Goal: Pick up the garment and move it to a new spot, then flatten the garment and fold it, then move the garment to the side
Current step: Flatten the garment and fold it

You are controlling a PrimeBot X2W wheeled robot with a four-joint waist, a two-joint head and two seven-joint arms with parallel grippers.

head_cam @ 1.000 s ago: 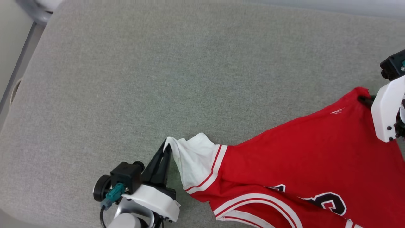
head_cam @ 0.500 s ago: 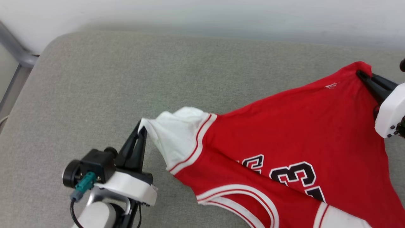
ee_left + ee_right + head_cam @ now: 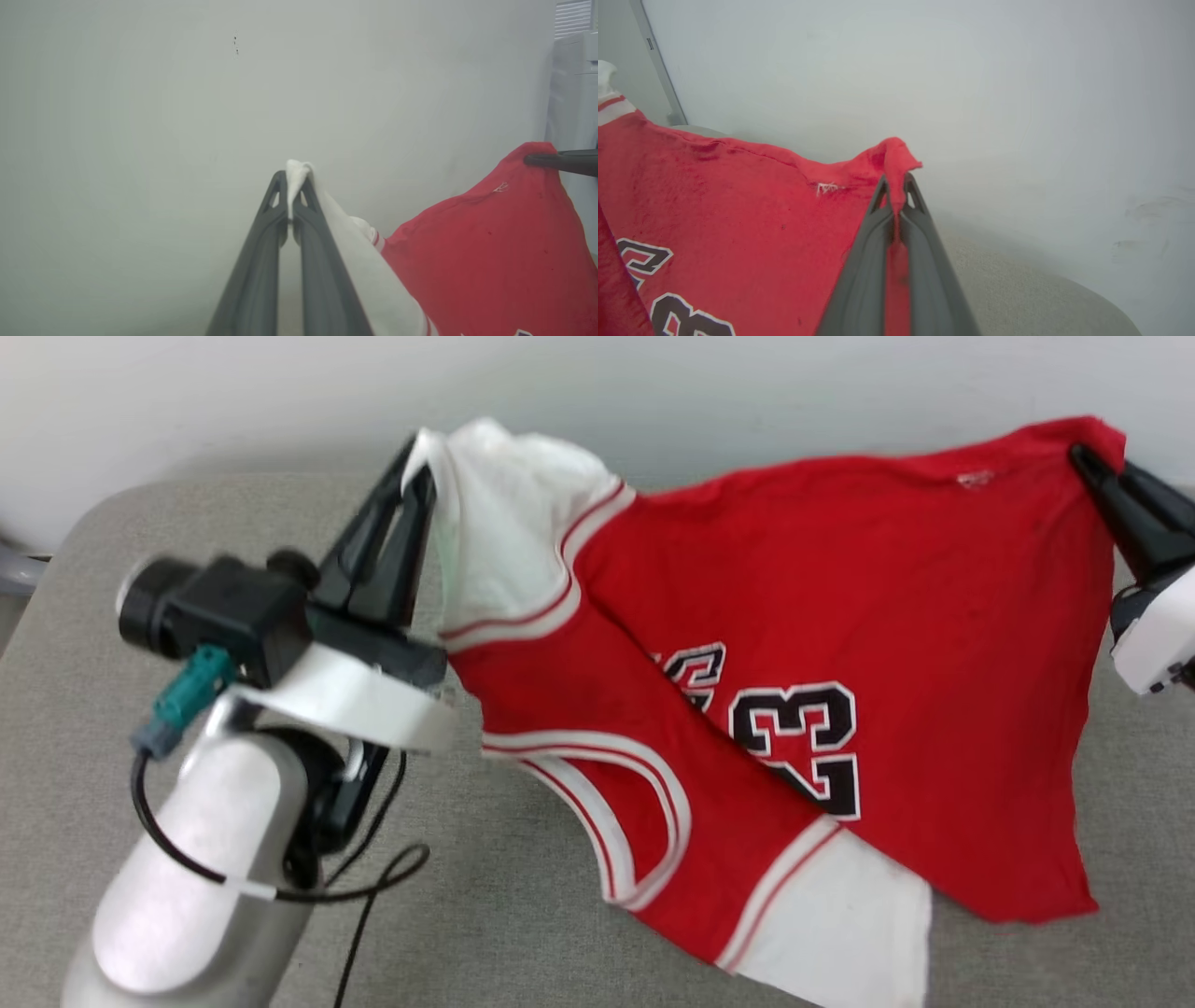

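L gripper [image 3: 417, 455] pinches white sleeve of garment [image 3: 934, 616], R gripper [image 3: 1083, 454] a red corner; soft cloth sags.

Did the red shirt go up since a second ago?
Yes. The garment has risen: its top edge, earlier lying on the grey cushion, now hangs before the wall above it.

Red jersey garment [image 3: 868, 597] held up, spread above the grey counter [image 3: 523, 915].
One white sleeve, trimmed in red and white stripes, is pinched in the closed left hand [image 3: 417, 467], and a red hem corner in the closed right hand [image 3: 1083, 453], both well above the counter. The cloth sags between them with the black, white-edged numerals 23 [image 3: 794, 737] facing up. The striped neck and the other white sleeve [image 3: 845, 924] droop toward the counter's near side.
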